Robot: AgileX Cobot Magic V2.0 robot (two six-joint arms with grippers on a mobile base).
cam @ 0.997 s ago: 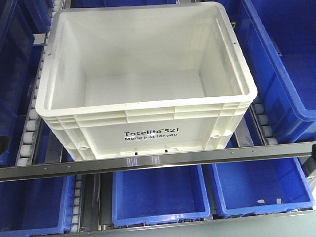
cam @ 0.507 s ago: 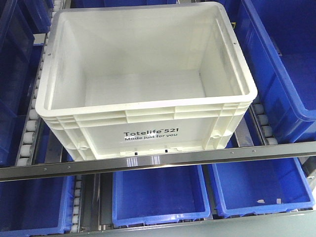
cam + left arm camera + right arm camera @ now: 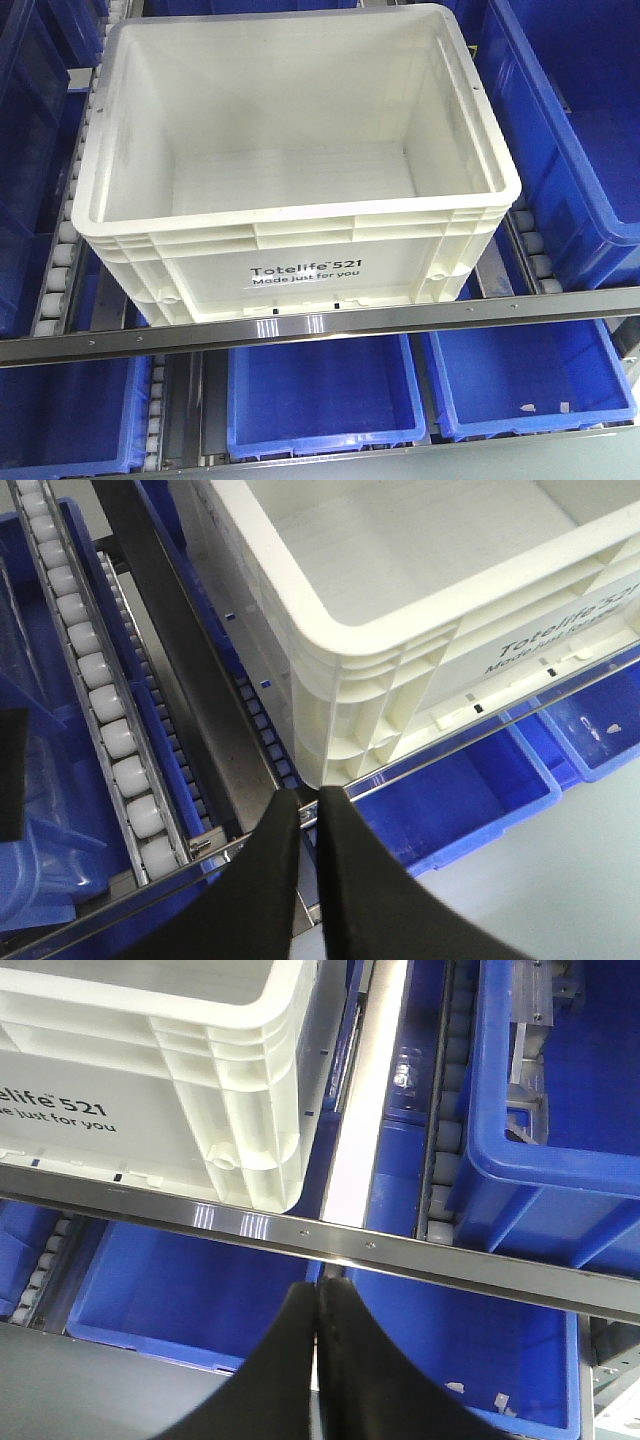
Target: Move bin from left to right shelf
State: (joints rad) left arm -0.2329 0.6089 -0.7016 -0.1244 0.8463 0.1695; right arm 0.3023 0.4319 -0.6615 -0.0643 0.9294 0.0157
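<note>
The bin [image 3: 200,285] is a large white tote printed "Totelife 521". It stands empty on the roller shelf, right behind the metal front rail [image 3: 320,325]. Neither gripper shows in the front view. In the left wrist view my left gripper [image 3: 309,800] is shut on nothing. It hangs in the air, short of the rail and the front-left corner of the bin [image 3: 380,700]. My right gripper [image 3: 318,1286] is shut and empty. It hangs in the air, short of the rail [image 3: 300,1232] and the front-right corner of the bin [image 3: 250,1090].
A big blue bin [image 3: 580,120] stands close on the right, another blue bin [image 3: 30,150] on the left. Smaller blue bins [image 3: 320,395] [image 3: 530,380] fill the shelf below. White roller tracks [image 3: 60,260] [image 3: 100,700] run along the bin's sides.
Dark gripper parts seen a second ago at the left and right edges of the front view have gone out of frame. The bin has not moved.
</note>
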